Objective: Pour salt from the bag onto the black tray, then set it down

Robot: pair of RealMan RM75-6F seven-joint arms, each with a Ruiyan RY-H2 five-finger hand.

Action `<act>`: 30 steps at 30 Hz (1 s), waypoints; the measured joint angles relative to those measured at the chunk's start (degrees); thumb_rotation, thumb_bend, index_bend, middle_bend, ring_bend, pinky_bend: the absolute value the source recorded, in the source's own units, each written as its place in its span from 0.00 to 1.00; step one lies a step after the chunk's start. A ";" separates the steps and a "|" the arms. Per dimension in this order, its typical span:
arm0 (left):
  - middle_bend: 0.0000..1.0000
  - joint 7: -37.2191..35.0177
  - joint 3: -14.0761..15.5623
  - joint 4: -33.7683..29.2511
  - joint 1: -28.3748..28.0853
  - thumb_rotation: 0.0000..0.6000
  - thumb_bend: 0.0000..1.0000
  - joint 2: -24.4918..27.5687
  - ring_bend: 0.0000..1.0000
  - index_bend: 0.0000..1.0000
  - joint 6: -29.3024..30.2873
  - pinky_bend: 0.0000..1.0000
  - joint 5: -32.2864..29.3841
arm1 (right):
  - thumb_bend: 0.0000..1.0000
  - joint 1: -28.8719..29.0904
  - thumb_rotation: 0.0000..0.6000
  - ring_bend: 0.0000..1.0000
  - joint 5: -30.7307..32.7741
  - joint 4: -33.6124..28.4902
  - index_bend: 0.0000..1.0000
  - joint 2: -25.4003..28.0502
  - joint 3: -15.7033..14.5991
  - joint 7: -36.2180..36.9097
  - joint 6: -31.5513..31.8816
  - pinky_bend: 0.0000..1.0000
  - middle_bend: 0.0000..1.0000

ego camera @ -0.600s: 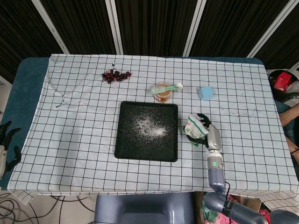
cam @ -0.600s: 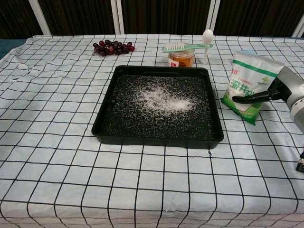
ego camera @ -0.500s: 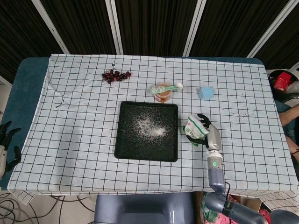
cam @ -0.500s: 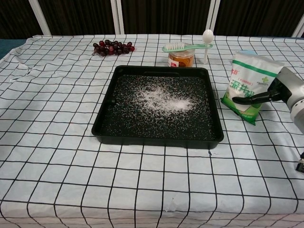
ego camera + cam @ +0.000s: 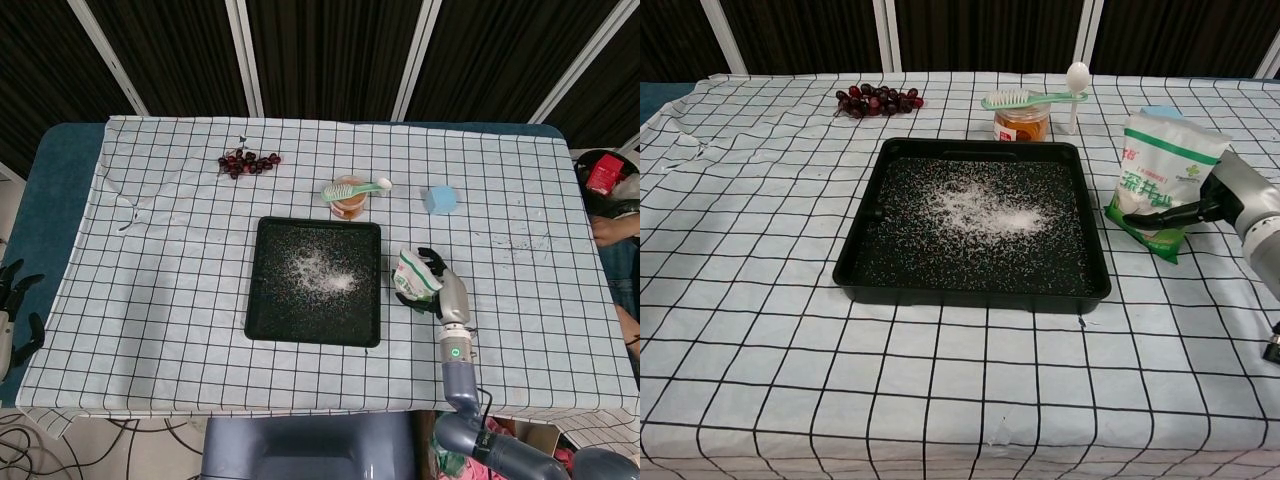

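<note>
The salt bag (image 5: 1160, 180) stands on the checked tablecloth (image 5: 760, 300) just to the right of the black tray (image 5: 872, 240), upright and leaning a little. It is a white pouch with a green band across the upper part, green printed characters down the front and a green strip along its bottom edge (the print is too small to read). In the head view the bag (image 5: 414, 276) looks crumpled at the top, sitting close beside the tray's right rim (image 5: 379, 290) but apart from it.

The right hand (image 5: 1225, 200) holds the bag from the right side: dark fingers (image 5: 1160, 213) lie across its lower front, and the rest of the hand wraps behind it. From above, the same hand (image 5: 445, 292) is seen curled around the bag's near side.

Inside the tray a white patch of salt (image 5: 980, 208) lies near the middle, thickest in the centre, with fine grains scattered over most of the black floor.

The left hand (image 5: 14, 310) hangs off the table's left edge, well apart from everything, its dark fingers spread and holding nothing.

Behind the tray stands a small jar (image 5: 1021, 123) with a green brush (image 5: 1025, 98) laid across its top, a white spoon (image 5: 1077, 78) just beside it. A bunch of dark grapes (image 5: 878, 100) lies at the far left, and a pale blue cube (image 5: 440, 199) sits behind the bag.
</note>
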 measured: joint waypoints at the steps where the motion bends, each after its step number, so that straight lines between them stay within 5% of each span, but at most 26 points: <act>1: 0.03 -0.01 0.00 -0.02 0.02 1.00 0.65 0.00 0.00 0.20 0.06 0.00 0.03 | 0.04 0.04 1.00 0.27 -0.08 0.07 0.21 -0.05 0.00 0.00 0.07 0.26 0.22; 6: 0.03 0.05 -0.01 -0.07 0.05 1.00 0.66 -0.01 0.00 0.20 0.12 0.00 0.01 | 0.08 0.35 1.00 0.32 -0.28 0.99 0.27 -0.47 0.08 0.05 0.11 0.28 0.26; 17: 0.03 -0.23 -0.20 -0.20 0.03 1.00 0.65 0.17 0.00 0.20 0.07 0.00 -0.32 | 0.39 1.34 1.00 0.39 -0.59 3.35 0.42 -1.39 0.04 0.18 -0.94 0.29 0.34; 30: 0.03 -0.21 -0.24 -0.30 0.05 1.00 0.65 0.22 0.00 0.21 0.08 0.00 -0.44 | 0.41 1.73 1.00 0.41 -3.95 1.79 0.44 1.65 0.60 3.86 0.26 0.31 0.36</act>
